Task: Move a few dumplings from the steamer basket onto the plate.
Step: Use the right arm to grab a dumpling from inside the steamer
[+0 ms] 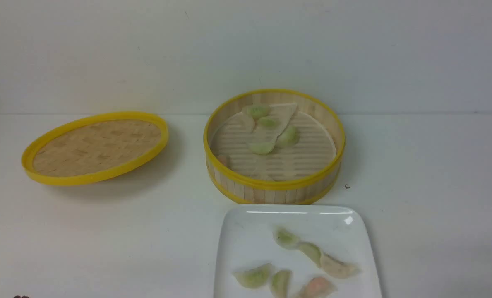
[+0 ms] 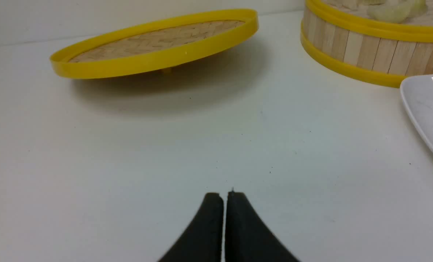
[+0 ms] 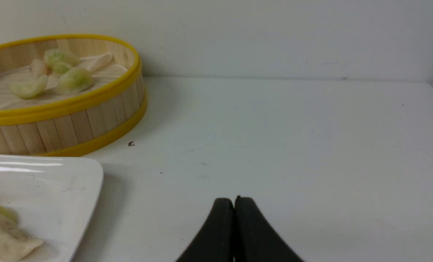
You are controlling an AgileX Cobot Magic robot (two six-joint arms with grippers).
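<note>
The steamer basket (image 1: 272, 188) stands at the centre with several pale green dumplings (image 1: 288, 136) on its slatted floor and a pinkish one by the near-left wall. The white square plate (image 1: 246, 231) lies in front of it with several dumplings (image 1: 254, 276), green, beige and pinkish. Both grippers are out of the front view. My left gripper (image 2: 225, 194) is shut and empty over bare table, left of the plate (image 2: 425, 109) and basket (image 2: 362, 54). My right gripper (image 3: 234, 200) is shut and empty over bare table, right of the plate (image 3: 67, 182) and basket (image 3: 74, 123).
The shallow woven yellow-rimmed lid (image 1: 94, 147) rests tilted on the table at the left, also seen in the left wrist view (image 2: 154, 47). A small dark speck (image 1: 346, 186) lies right of the basket. The wall stands close behind the table.
</note>
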